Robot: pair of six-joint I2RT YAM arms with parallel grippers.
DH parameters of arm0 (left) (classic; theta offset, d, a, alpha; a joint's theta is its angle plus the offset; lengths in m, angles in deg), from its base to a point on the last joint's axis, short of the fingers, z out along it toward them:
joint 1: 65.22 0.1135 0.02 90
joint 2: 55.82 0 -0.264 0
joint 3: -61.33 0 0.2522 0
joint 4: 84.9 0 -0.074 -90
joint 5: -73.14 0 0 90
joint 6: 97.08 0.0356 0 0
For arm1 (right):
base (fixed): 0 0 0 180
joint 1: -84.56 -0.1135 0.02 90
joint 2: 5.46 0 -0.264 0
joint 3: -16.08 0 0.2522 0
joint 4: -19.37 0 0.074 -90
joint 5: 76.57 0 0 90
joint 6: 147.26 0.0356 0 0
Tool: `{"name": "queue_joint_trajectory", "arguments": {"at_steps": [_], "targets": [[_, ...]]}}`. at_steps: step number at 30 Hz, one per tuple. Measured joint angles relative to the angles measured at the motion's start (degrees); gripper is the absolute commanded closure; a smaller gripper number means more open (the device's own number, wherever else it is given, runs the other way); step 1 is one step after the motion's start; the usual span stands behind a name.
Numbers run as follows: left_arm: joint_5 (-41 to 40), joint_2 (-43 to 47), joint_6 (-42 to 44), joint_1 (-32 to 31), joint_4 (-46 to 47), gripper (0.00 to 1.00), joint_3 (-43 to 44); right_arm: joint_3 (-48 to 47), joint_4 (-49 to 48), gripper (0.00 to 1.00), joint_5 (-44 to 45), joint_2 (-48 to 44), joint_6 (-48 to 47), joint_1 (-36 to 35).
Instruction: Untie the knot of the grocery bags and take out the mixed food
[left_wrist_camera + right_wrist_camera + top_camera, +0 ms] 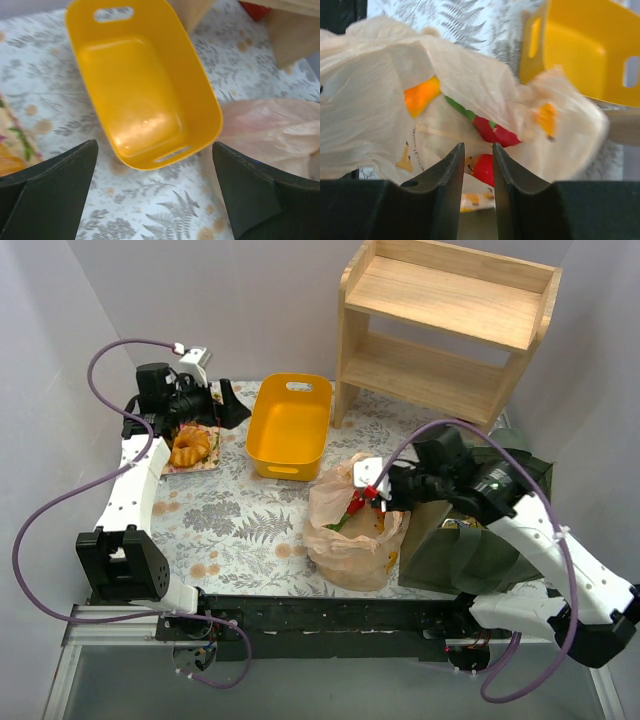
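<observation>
Mixed food (495,134) in tan bag (365,115), just beyond close-set right jaws

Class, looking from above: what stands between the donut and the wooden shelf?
The yellow bin, empty, stands between the donut and the wooden shelf; the top external view shows it.

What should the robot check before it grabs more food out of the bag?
1. Left hand open and holding nothing: ok.
2. Glazed ring donut out of the bag, lying on the patterned flat tray: ok.
3. Thin tan plastic bag open at the top, red-and-green produce showing inside: ok.
4. Right hand at the bag's opening: ok.
5. Right hand gripping a piece of food: cannot tell; its fingers stand close together.
</observation>
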Motion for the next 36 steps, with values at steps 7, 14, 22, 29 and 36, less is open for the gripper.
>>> {"name": "queue_joint_trajectory", "arguments": {"at_steps": [7,14,22,29,36], "targets": [[3.23,0.52,-3.65,-2.73,-1.27,0.02,-3.98,15.50,-2.32,0.75,3.34,4.57,-7.15,-10.34],[2.82,4.00,-3.13,-5.35,-2.25,0.02,-5.70,27.06,3.23,0.75,1.29,1.29,-14.51,-13.46],[2.71,5.18,-2.84,-6.73,-2.58,0.02,-6.84,28.87,2.01,0.76,6.80,-5.60,-15.30,-14.93],[2.54,5.11,-3.28,-6.73,-2.67,0.02,-6.99,22.82,-1.38,0.79,12.46,-3.96,-15.56,-10.08],[2.56,4.98,-3.65,-6.73,-2.60,0.02,-6.99,18.60,-4.81,0.80,12.33,2.71,-18.08,-2.73]]}}
